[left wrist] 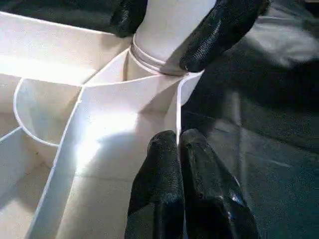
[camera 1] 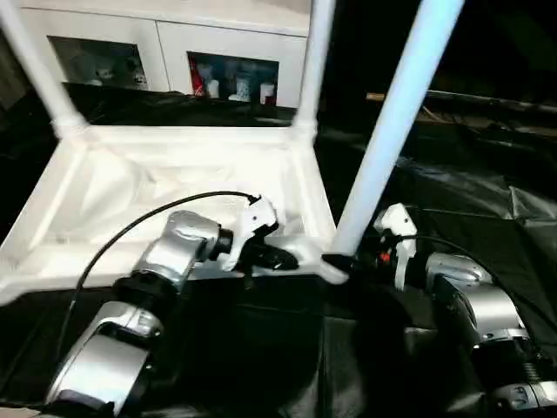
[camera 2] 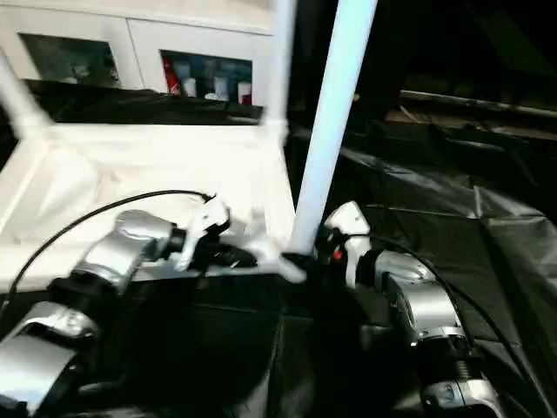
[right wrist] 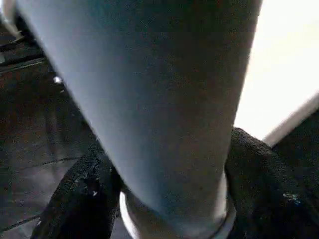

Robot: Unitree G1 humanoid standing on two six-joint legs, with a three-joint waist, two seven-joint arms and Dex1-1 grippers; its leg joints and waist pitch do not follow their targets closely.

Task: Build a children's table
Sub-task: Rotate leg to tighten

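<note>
The white table top (camera 1: 130,187) lies upside down, ribbed underside up. Two legs stand in its far corners, one on the left (camera 1: 35,61) and one on the right (camera 1: 315,52). A third leg (camera 1: 392,122) rises tilted from the near right corner socket (camera 1: 331,270). My right gripper (camera 1: 344,261) is shut around this leg's collared base, and its black fingers (right wrist: 75,199) flank the tube. Right beside that corner, my left gripper (left wrist: 179,149) is shut on the top's thin rim wall.
A white cabinet (camera 1: 174,43) with glass doors stands behind the table. Black sheeting (camera 1: 487,200) covers the ground to the right and in front. A black cable (camera 1: 130,226) loops over my left forearm above the table top.
</note>
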